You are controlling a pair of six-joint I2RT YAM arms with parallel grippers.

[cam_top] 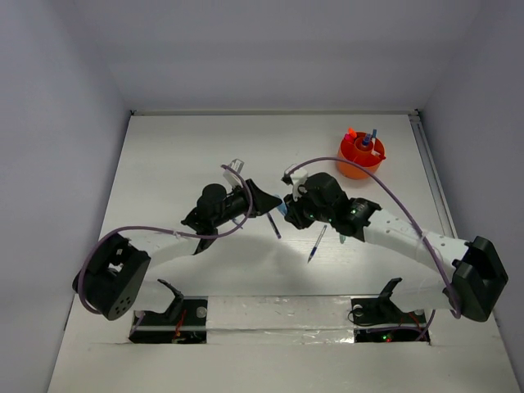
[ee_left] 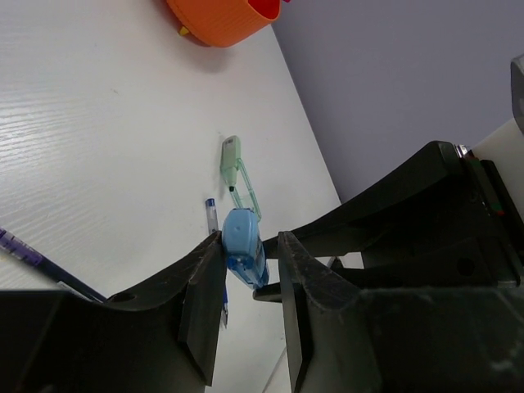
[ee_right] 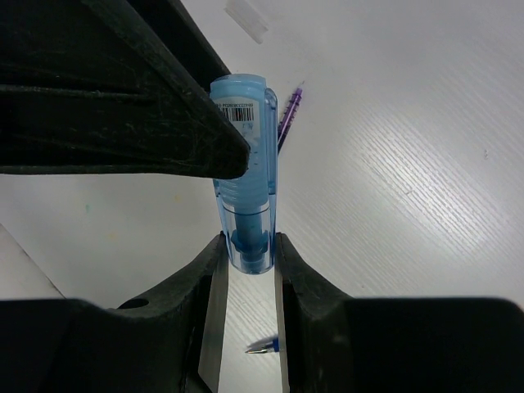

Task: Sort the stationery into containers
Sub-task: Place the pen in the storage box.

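Note:
A light-blue piece [ee_right: 246, 164] hangs above the table centre between both arms. My right gripper [ee_right: 247, 243] is shut on its lower end. My left gripper [ee_left: 248, 239] has its jaws drawn in around the other end [ee_left: 241, 233], with one finger pressed against it. In the top view the left gripper [cam_top: 264, 199] and right gripper [cam_top: 288, 205] meet tip to tip. The orange cup [cam_top: 360, 155] stands at the back right with several pens upright in it. On the table lie a dark purple pen [cam_top: 273, 225], a blue pen [cam_top: 317, 243] and a pale green piece [ee_left: 237, 168].
A clear, pale piece [cam_top: 237, 166] lies behind the left gripper. Purple cables loop over both arms. White walls close in the table at the back and sides. A taped strip [cam_top: 278, 315] with two black brackets runs along the near edge.

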